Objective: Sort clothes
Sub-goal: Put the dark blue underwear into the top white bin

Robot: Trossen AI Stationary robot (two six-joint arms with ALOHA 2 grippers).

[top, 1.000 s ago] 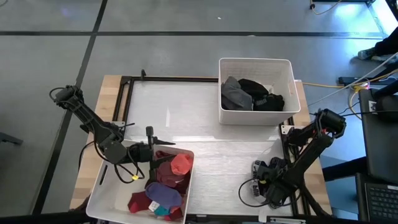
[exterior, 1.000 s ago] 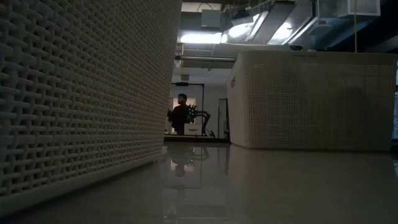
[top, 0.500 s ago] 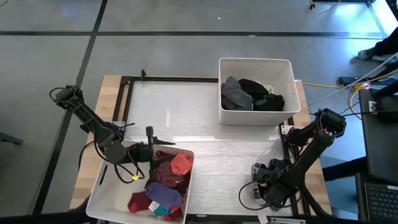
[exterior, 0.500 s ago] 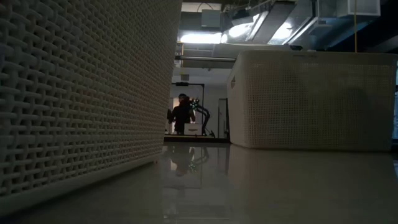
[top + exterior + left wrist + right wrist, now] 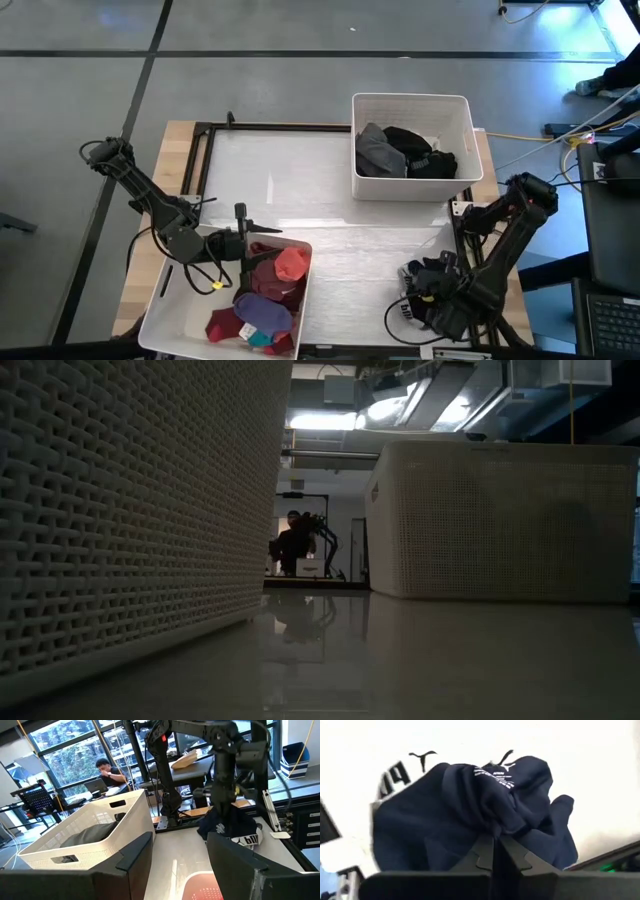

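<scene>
The near-left white bin (image 5: 160, 300) holds red, maroon and purple clothes (image 5: 268, 295). The far-right white bin (image 5: 467, 140) holds grey and black clothes (image 5: 405, 152). My left gripper (image 5: 245, 245) is open over the far rim of the near-left bin, above a red garment (image 5: 202, 890). My right gripper (image 5: 430, 292) is shut on a dark navy garment (image 5: 465, 815) with white print at the table's near right corner. That garment also shows in the left wrist view (image 5: 225, 827). My right gripper pinches a bunched fold of the navy garment (image 5: 492, 827) between its two fingers (image 5: 482, 852). The cloth is gathered in several layers and bulges out beyond the fingertips. Whether its lower part rests on the table, I cannot tell.
The table's middle (image 5: 330, 220) between the two bins is bare white surface. In the low view the near bin's wall (image 5: 130, 510) fills the left and the far bin (image 5: 500, 520) stands at the right. A person (image 5: 293, 545) is in the room behind.
My right gripper has shut on the navy garment and risen with it. The person in the room behind has shifted slightly.
</scene>
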